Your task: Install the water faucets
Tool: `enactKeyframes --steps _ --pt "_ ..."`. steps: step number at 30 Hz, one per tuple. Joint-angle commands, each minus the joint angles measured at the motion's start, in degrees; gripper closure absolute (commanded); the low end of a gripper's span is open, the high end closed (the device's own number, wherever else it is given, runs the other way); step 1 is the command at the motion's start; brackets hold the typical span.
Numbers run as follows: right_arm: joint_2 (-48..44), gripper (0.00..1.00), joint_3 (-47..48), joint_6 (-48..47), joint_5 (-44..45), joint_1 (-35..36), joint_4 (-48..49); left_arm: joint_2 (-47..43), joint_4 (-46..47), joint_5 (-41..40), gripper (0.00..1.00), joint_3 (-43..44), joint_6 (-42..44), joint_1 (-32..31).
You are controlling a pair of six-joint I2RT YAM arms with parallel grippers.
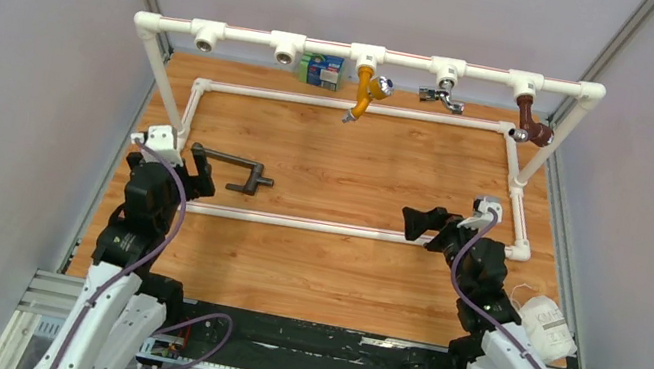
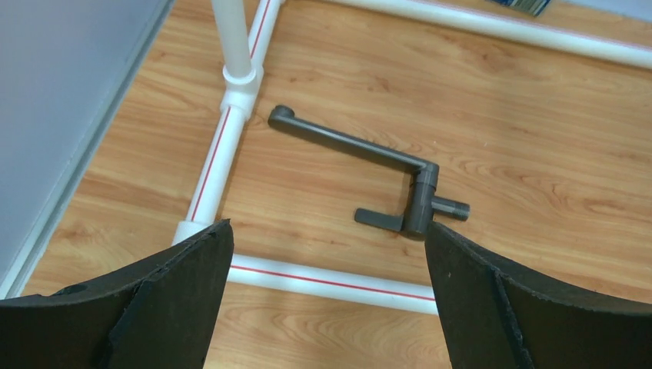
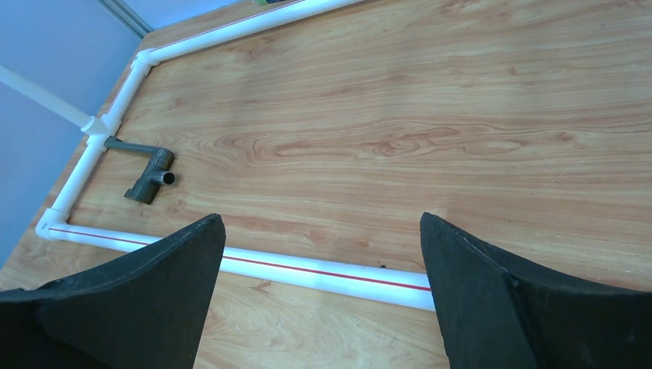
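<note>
Black fingers (image 2: 154, 307) of left hand (image 2: 327, 227): lower corners of left wrist view, spread wide, released, nothing between.

Dark grey faucet (image 2: 350, 144): flat on worktop (image 2: 500, 115), centre of left wrist view, just beyond the left fingertips, not touching them. Straight tube slanting toward upper left; cross-bar handle and short threaded stub at lower right end. Upper-left tip near a tee fitting of white pipe frame (image 2: 219, 154), not touching it. Inside the frame's rectangle, close to its lower left corner; left of centre in top view.

Right hand (image 3: 321, 219): released, fingers wide apart, empty, above the frame's near rail; right of centre in top view, well apart from faucet.

Raised white crossbar (image 1: 248, 34): upper edge of top view. Two open sockets (image 1: 207, 44) toward left; then orange tap (image 1: 363, 89), chrome tap (image 1: 443, 93), brown tap (image 1: 529, 119) toward right.

Small green-and-blue box (image 1: 320, 70): under crossbar, upper centre.

White bag (image 1: 547, 323): lower right, beside right arm.
</note>
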Motion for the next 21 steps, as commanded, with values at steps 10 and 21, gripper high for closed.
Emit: enactKeyframes --steps 10,21 --pt "0.8 0.00 -2.2 6.5 9.2 1.5 3.6 26.3 -2.7 5.4 0.01 10.9 -10.2 -0.1" --pt "-0.6 0.00 -4.0 6.3 8.6 2.5 5.3 50.2 1.3 11.2 0.11 18.3 -14.1 -0.1"
